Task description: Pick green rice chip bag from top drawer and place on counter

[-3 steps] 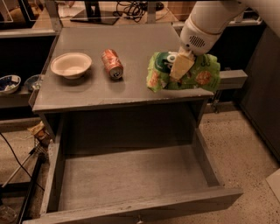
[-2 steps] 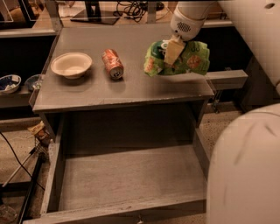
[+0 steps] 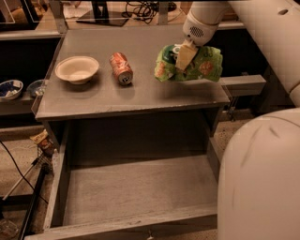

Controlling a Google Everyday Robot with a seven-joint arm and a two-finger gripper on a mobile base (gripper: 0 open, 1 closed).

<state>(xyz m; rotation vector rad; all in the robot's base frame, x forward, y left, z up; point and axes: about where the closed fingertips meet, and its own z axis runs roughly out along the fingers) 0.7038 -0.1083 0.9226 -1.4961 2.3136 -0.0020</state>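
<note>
Gripper (image 3: 186, 55) clamped on the crinkly light-green rice chip bag (image 3: 208, 65), over the right side of the grey wooden desk (image 3: 140, 96); wide grey drawer (image 3: 136, 187) open below.

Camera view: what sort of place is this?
Probably an office or lab break area: counter with bowl and soda can, open top drawer below, cables behind. The pincer holds the green rice chip bag over the counter's right side.

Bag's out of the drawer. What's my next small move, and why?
Probably lower the gripper straight down: it holds the bag just above the counter, with bare surface below, right of the can. The drawer is empty.
</note>
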